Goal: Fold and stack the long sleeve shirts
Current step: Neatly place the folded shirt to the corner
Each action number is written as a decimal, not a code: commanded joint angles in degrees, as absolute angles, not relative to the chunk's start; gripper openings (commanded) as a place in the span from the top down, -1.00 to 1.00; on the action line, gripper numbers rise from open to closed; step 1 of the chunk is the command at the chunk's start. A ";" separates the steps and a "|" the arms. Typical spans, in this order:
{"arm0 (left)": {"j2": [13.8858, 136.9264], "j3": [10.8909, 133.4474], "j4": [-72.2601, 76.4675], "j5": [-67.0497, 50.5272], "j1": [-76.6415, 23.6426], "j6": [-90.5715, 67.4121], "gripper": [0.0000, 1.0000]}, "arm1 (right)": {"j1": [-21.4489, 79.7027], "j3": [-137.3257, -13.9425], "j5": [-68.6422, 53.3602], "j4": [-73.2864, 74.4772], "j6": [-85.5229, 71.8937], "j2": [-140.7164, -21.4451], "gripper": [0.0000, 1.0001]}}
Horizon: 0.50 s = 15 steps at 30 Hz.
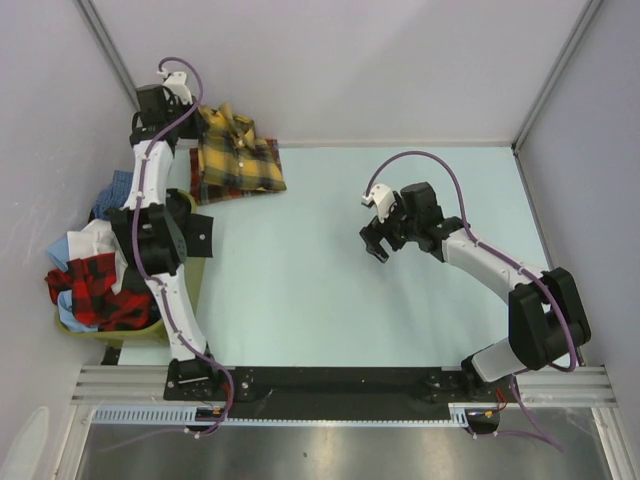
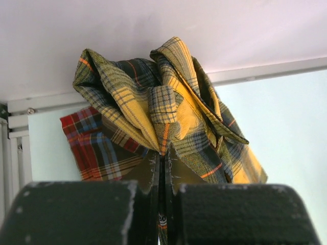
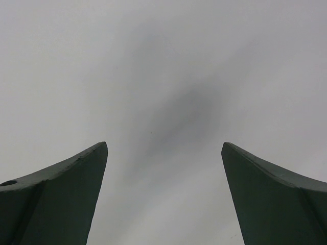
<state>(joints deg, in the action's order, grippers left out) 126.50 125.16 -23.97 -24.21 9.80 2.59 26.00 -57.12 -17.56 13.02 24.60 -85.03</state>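
Gripping a bunched fold of the yellow-and-black shirt [image 2: 168,102], the left pincer [image 2: 162,176] has its jaws pressed together on the cloth at the far left corner of the bench [image 1: 330,290]. That shirt lies crumpled near the back wall. The red-orange shirt [image 2: 94,143] shows just behind it, touching. The right pincer [image 3: 164,148] hangs over mid-bench, jaws wide apart, holding nothing. An olive bin [image 1: 130,332] of mixed clothes sits at the left edge.

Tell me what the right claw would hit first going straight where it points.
Probably the table: the open right claw faces only its pale surface and a shadow; depth is unclear.
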 commanded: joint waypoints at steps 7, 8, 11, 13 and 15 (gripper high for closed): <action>132.97 124.54 -15.65 -26.28 13.36 5.97 0.82 | 26.01 -57.22 -17.75 14.94 25.40 -82.79 -0.99; 133.41 124.72 -15.47 -25.93 13.97 6.50 0.82 | 26.02 -57.30 -17.58 15.12 25.40 -82.71 -0.99; 134.91 125.16 -14.94 -25.40 15.20 7.38 0.82 | 26.28 -57.39 -17.23 15.20 25.31 -82.62 -0.99; 135.87 125.68 -14.59 -25.49 15.64 8.25 0.80 | 26.54 -57.48 -16.96 15.38 24.96 -82.53 -0.99; 136.84 126.73 -14.50 -24.88 15.91 9.14 0.67 | 26.63 -57.48 -16.88 15.64 24.87 -82.62 -0.99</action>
<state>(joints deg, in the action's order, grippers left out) 135.28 124.38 -18.52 -25.47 15.03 5.65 26.17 -57.04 -17.39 15.59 24.69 -84.82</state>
